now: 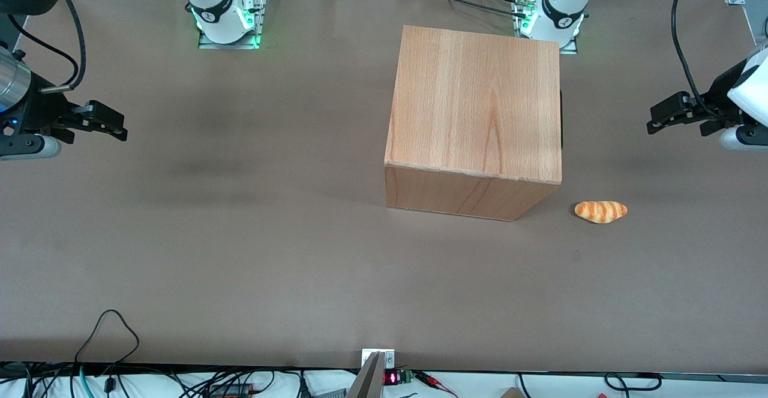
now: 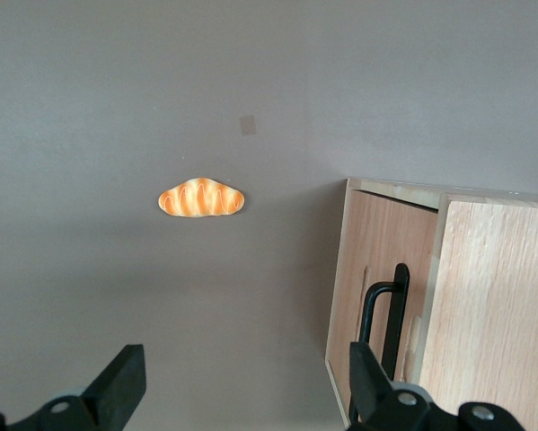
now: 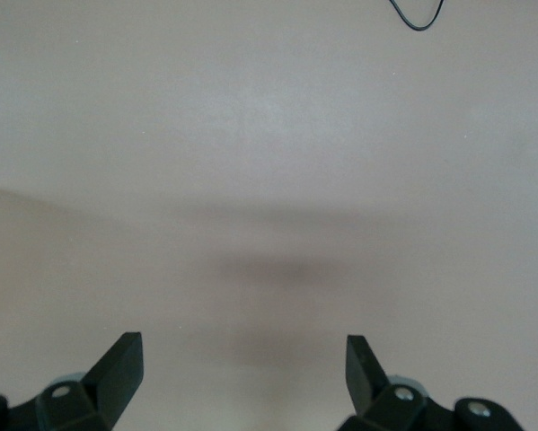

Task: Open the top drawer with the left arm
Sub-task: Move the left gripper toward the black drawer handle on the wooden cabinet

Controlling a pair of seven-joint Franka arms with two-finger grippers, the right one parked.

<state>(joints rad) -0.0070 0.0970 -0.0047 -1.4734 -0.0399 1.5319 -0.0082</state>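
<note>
The wooden cabinet stands mid-table, its front facing the working arm's end. From the front view only a thin black sliver of handle shows at that face. The left wrist view shows a light-wood drawer front with a slim black bar handle; I cannot tell whether it is the top drawer. It looks closed against the cabinet. My left gripper hovers above the table in front of the drawers, well apart from the handle. It is open with nothing between its fingers.
A small croissant-shaped bread lies on the brown table, nearer the front camera than the gripper and beside the cabinet's front corner. Both arm bases are mounted along the table's back edge.
</note>
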